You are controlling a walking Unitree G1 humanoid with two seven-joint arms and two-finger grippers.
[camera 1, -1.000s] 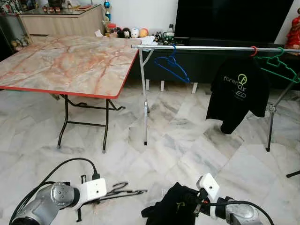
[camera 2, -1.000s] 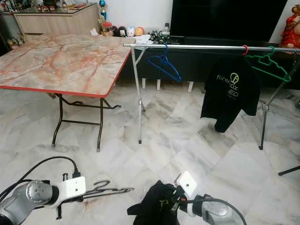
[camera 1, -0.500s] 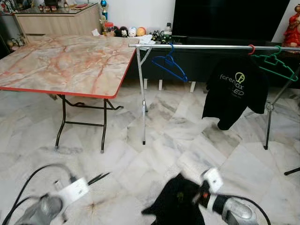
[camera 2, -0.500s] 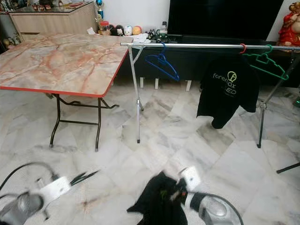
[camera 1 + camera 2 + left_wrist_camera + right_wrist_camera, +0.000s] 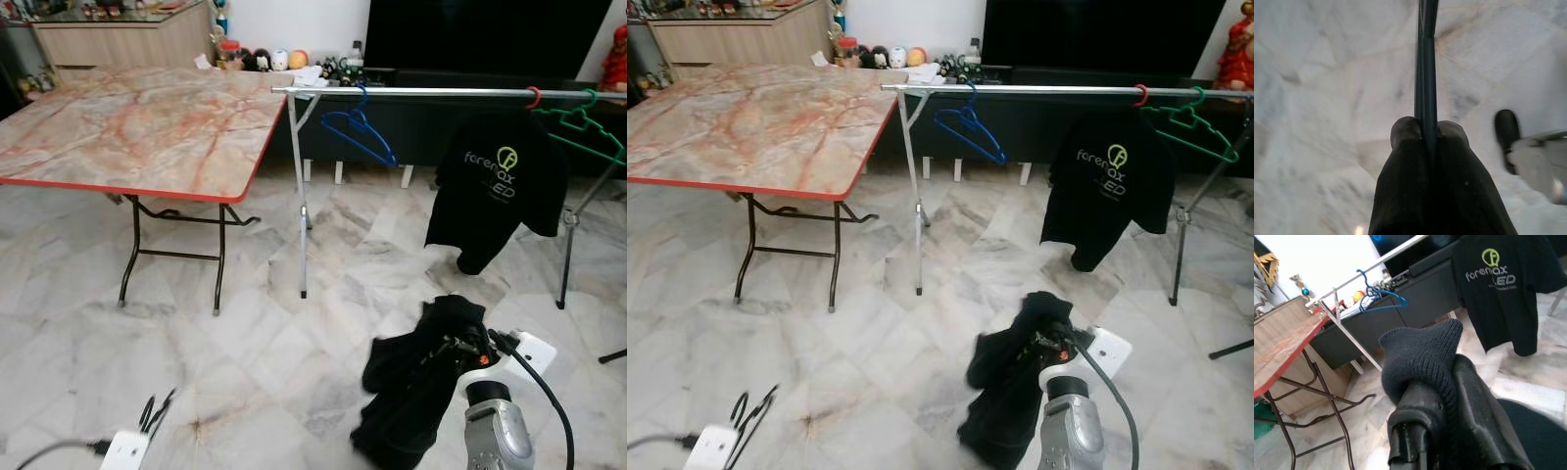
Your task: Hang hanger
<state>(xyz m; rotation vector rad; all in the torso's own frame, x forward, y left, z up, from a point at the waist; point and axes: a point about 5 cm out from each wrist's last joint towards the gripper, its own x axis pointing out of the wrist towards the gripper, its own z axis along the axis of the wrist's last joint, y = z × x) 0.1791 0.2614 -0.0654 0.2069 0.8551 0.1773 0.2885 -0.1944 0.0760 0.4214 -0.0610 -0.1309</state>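
Between left gripper (image 5: 1421, 134) fingers: thin dark hanger (image 5: 1426, 58), seemingly edge-on

Our right pincer (image 5: 460, 345) buried in the dark garment (image 5: 416, 387), our left arm (image 5: 122, 450) cut off at the frame edge, the shelf trinkets (image 5: 265, 61) too small for us to tell

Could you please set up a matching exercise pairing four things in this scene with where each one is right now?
Things:
1. blue hanger
2. green hanger
3. printed black T-shirt
4. dark garment

Places:
A. clamped in the right gripper
B. on the rail, at its right end
C. hanging empty near the table
D. on the red-hooked hanger

Pairs: 1-C, 2-B, 3-D, 4-A
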